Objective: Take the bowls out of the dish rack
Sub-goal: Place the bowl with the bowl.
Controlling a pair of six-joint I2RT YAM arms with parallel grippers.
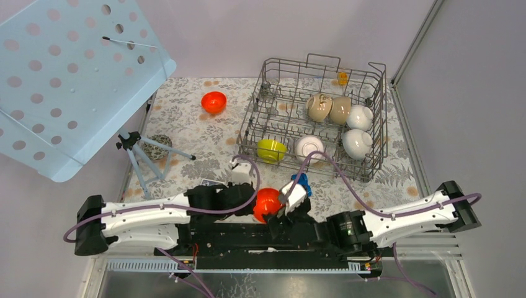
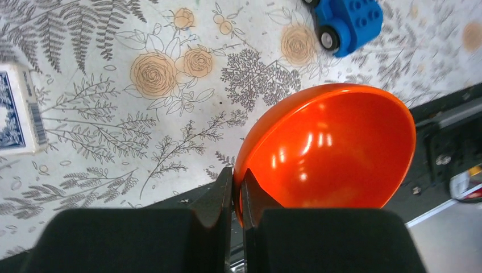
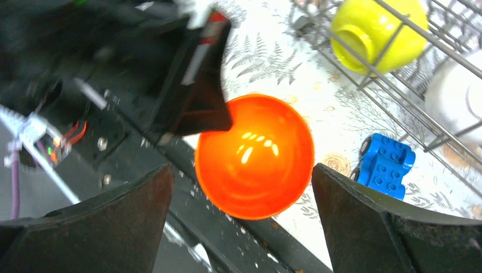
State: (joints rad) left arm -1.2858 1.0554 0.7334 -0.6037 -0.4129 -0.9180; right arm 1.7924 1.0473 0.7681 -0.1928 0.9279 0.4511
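Observation:
An orange-red bowl hangs over the table's near edge, and my left gripper is shut on its rim, one finger inside and one outside. My right gripper stands wide open short of this bowl without touching it. The grey wire dish rack holds a yellow-green bowl, three white bowls and two beige bowls. A second orange-red bowl sits upright on the table, left of the rack.
A blue toy car lies between the held bowl and the rack. A small tripod and a speckled ball stand at the left. A blue card box lies near my left arm. A perforated blue panel overhangs the far left.

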